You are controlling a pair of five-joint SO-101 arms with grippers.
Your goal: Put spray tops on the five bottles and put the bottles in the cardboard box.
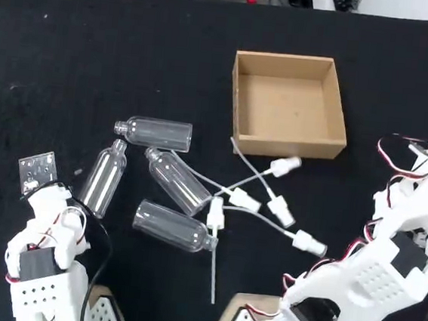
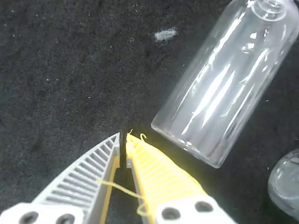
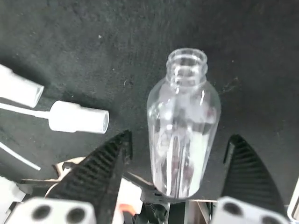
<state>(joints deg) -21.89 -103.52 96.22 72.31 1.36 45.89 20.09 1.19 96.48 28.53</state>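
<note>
We judge the task to be at its opening step. The cardboard box (image 1: 285, 146) holds no bottle yet, the four bottles (image 1: 173, 227) lying on the black table (image 1: 95, 58) carry no tops, and the loose spray tops (image 1: 279, 210) lie clustered between them and the right arm. The right gripper (image 3: 180, 136) is spread wide around a fifth bottle (image 3: 184, 116), whose open neck points away from the wrist. Both jaws stand clear of its walls, though we cannot tell whether its base touches the gripper's body. In our judgement, the next move calls for closing squarely on that bottle's body so a top can be fitted. The left gripper (image 2: 124, 138) is closed on nothing, tips together, just beside the base of a nearby bottle (image 2: 219, 88).
</note>
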